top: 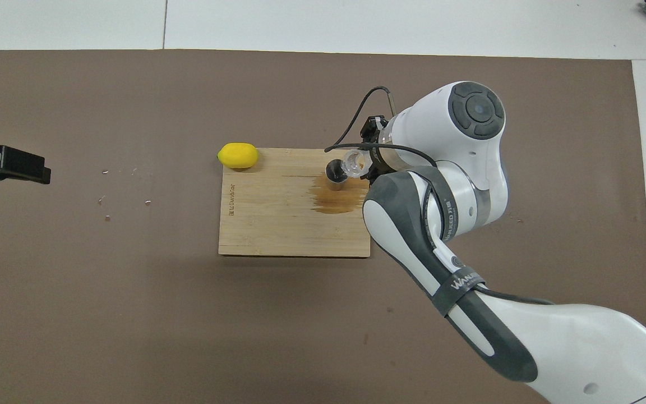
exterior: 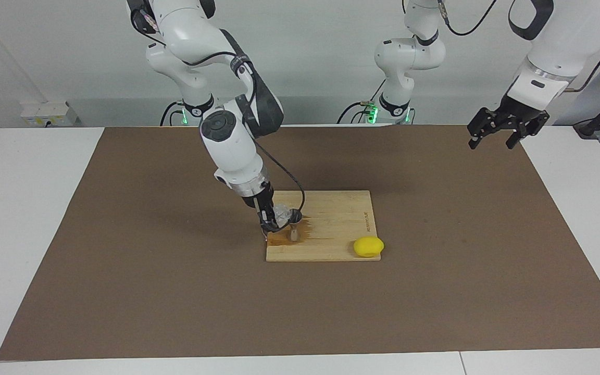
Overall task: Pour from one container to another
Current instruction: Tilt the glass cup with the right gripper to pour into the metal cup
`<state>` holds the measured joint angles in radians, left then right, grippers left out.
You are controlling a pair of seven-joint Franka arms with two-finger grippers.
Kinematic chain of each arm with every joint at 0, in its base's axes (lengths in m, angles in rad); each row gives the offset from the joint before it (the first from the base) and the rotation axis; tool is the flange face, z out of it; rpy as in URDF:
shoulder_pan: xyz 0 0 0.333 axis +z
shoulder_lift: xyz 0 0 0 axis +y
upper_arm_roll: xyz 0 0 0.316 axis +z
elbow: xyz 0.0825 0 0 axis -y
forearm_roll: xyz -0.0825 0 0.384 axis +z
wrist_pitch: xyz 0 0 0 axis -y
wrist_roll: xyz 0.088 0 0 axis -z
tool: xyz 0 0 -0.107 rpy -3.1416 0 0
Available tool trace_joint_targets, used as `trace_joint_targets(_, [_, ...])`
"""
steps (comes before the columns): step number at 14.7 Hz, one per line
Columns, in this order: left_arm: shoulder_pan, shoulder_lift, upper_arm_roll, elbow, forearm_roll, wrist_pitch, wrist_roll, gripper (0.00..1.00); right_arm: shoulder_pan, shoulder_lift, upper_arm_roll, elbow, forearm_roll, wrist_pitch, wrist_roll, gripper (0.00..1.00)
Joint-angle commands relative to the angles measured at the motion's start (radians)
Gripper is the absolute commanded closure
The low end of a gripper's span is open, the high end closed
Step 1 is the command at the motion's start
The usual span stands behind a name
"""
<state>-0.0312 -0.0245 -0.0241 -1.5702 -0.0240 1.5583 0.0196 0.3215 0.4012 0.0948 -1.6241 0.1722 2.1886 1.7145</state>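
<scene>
Right end effector grips tilted tumbler, seemingly touching jigger; left end effector spread.

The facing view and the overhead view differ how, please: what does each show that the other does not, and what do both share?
Only the facing view shows both arm bases and the whole left gripper with fingers apart, up over the mat's edge. Only the overhead view looks down into the jigger and shows the whole brown stain. Both show the right gripper shut on the tilted glass tumbler at the jigger's rim, the cutting board and the lemon.
</scene>
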Motion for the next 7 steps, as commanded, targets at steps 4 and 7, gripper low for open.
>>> trace_joint_targets(4, [0.014, -0.031, -0.036, 0.031, 0.021, -0.101, 0.022, 0.00, 0.013, 0.024, 0.000, 0.067, -0.097, -0.061, 0.030, 1.00])
trace_joint_targets(7, [0.024, -0.031, -0.046, 0.029, 0.018, -0.104, 0.022, 0.00, 0.014, 0.024, 0.000, 0.073, -0.117, -0.078, 0.030, 1.00])
